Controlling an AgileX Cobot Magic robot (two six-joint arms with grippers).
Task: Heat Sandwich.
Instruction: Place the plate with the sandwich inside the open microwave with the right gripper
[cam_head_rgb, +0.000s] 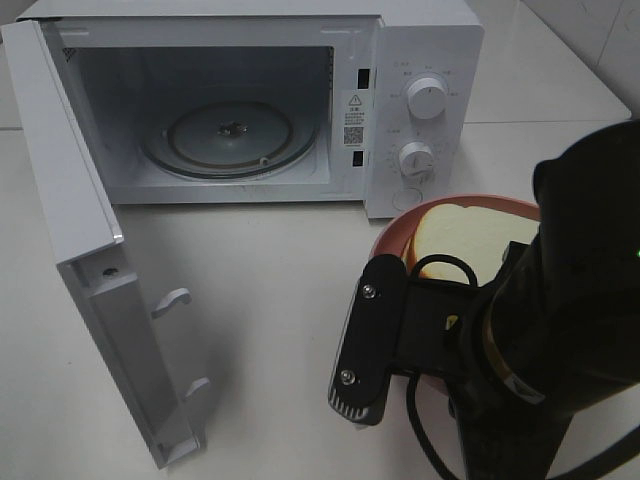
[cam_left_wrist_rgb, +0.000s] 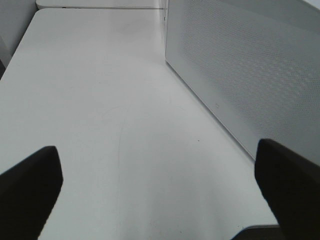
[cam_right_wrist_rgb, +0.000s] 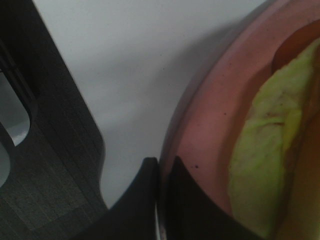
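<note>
Sandwich (cam_head_rgb: 478, 232) sits on the pink plate (cam_head_rgb: 388, 240) at the near right of the white table (cam_head_rgb: 270, 290), just in front of the microwave (cam_head_rgb: 425, 50) on its control-panel side. The right gripper (cam_right_wrist_rgb: 160, 182) is closed; in its wrist view one finger lies outside the plate's rim and one inside, so it reads as pinching that rim at the near edge. The left gripper (cam_left_wrist_rgb: 155, 150) hangs over bare table beside the microwave's open door, jaws wide apart and empty. Handling judgement: the bread is soft, light and easily dented, and the pale filling could slide out if squeezed or tipped, so the plate is the right thing to hold, not the bread. The plate looks stiff and glossy. A pinch at one point on a thin rim leaves the far side free to droop, so it should be carried level and slowly. The tabletop is smooth and pale and probably gives little friction. The door (cam_head_rgb: 70, 190) stands fully open to the left, and the glass turntable (cam_head_rgb: 230, 135) is bare. The way from plate to cavity runs far and left over open table.
</note>
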